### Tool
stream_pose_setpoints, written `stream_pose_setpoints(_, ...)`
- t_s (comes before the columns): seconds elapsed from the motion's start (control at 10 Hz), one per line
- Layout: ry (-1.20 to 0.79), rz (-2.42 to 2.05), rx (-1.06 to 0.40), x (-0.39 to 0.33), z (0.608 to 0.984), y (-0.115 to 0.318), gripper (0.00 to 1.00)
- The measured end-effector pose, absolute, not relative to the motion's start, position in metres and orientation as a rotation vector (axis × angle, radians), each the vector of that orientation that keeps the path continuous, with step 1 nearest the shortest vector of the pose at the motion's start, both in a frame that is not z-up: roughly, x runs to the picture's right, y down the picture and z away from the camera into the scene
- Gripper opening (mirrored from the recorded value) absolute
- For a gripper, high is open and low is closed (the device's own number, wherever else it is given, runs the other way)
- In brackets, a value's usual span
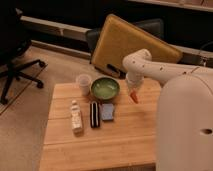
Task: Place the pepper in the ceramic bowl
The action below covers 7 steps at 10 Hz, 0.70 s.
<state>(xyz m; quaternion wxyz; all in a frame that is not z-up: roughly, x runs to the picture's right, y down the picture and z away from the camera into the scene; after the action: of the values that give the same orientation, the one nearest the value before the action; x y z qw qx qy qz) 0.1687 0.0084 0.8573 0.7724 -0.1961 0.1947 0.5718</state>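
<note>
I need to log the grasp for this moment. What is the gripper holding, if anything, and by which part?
The gripper, raised just right of the ceramic bowl, is shut on the pepper, gripping its upper end; the tapered tip hangs down below the fingers.

Glossy glazed ceramic bowl (105,88) on matt wooden table (100,142); gripper (133,93) holds a smooth pepper (134,97).

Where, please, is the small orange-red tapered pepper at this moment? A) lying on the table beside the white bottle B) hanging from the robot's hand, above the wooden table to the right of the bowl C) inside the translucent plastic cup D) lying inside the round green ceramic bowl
B: the small orange-red tapered pepper hangs from the shut hand, off the wooden table, right of the round green ceramic bowl, which holds nothing.
</note>
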Motion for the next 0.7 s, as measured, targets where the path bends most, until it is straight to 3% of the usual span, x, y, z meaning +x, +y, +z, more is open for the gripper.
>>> stream_pose_setpoints(0.7,0.256,0.925,-0.479,0.059,0.924,-0.028,0.14)
